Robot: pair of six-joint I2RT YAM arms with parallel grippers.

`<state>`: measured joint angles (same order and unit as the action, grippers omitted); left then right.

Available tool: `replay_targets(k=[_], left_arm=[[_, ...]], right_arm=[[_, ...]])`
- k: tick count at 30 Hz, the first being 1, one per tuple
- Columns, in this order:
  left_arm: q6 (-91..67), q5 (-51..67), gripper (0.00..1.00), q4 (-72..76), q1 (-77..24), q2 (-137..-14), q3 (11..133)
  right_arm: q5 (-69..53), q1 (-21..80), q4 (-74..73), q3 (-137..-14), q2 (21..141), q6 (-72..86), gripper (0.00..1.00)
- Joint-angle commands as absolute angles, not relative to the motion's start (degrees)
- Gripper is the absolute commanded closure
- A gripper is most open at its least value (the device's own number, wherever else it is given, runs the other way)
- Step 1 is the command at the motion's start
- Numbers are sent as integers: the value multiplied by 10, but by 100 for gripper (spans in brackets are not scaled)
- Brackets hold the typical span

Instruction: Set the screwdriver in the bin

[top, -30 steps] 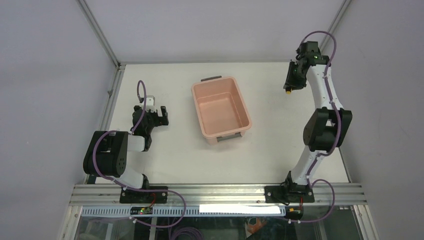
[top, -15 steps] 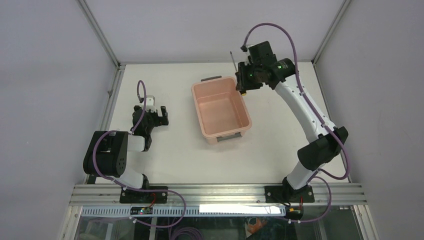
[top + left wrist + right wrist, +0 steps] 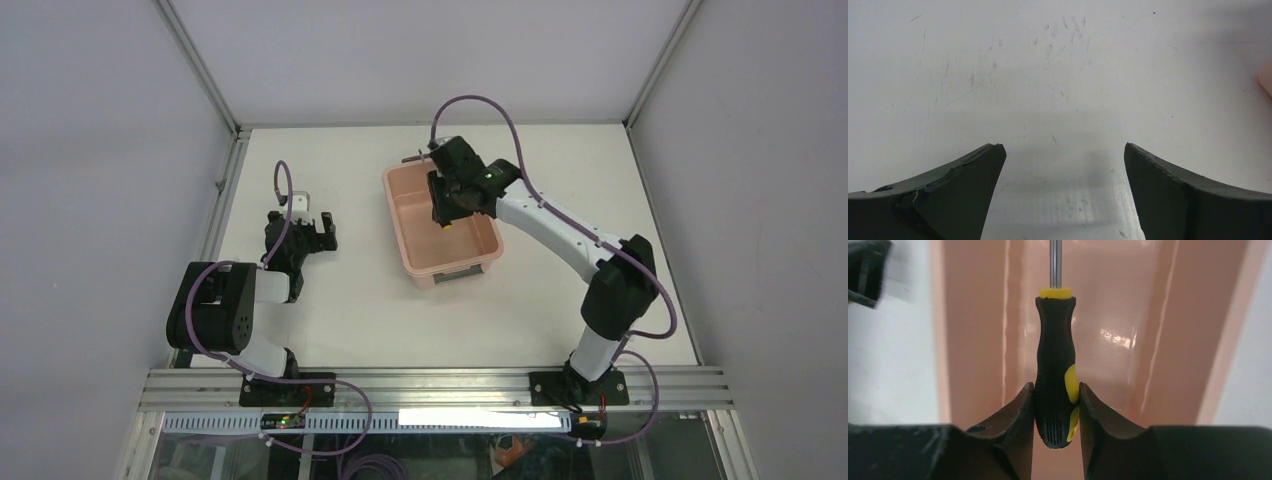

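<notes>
The salmon-pink bin [image 3: 425, 255] stands in the middle of the table. My right gripper [image 3: 443, 210] hangs over the bin's far half, shut on the screwdriver. In the right wrist view the gripper [image 3: 1056, 397] grips the butt end of the black-and-yellow handle [image 3: 1055, 360], and the thin metal shaft [image 3: 1055, 262] points away over the bin's floor [image 3: 1118, 340]. My left gripper [image 3: 318, 232] rests open and empty on the table left of the bin; its wrist view shows the gripper [image 3: 1062, 150] with jaws wide apart over bare table.
A dark grey handle [image 3: 422, 157] sits on the bin's far end, another [image 3: 460, 275] on its near end. The white tabletop [image 3: 340, 310] has metal frame rails along its left edge and back. A sliver of the bin [image 3: 1266, 77] shows at the left wrist view's right edge.
My right arm has swung left from the table's far right corner to above the bin, carrying the screwdriver. The left arm has not moved.
</notes>
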<state>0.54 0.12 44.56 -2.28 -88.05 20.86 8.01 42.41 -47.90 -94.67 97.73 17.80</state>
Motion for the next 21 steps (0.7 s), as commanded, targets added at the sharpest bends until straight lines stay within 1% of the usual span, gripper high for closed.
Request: replay_targets(k=[1, 7, 9, 11, 13, 17, 19, 21], left_arm=[[-5, 9, 1, 461, -27, -864, 220], [-5, 9, 1, 461, -26, -864, 220], [-5, 9, 1, 461, -27, -864, 220], [-5, 9, 1, 461, -26, -864, 220], [-5, 9, 1, 461, -26, -864, 220], [-5, 9, 1, 461, -26, -864, 220], [-5, 9, 1, 461, -27, -864, 220], [-5, 9, 1, 461, -27, -864, 220]], right_arm=[[65, 424, -382, -888, 1010, 217, 93], [42, 436, -344, -829, 1070, 226, 88], [47, 436, -344, -828, 1093, 229, 86], [60, 436, -354, -838, 1119, 230, 81], [73, 436, -363, -849, 1139, 232, 72], [85, 436, -366, -857, 1151, 241, 48], [94, 436, -373, -863, 1146, 241, 42], [104, 436, -391, -876, 1132, 235, 39]])
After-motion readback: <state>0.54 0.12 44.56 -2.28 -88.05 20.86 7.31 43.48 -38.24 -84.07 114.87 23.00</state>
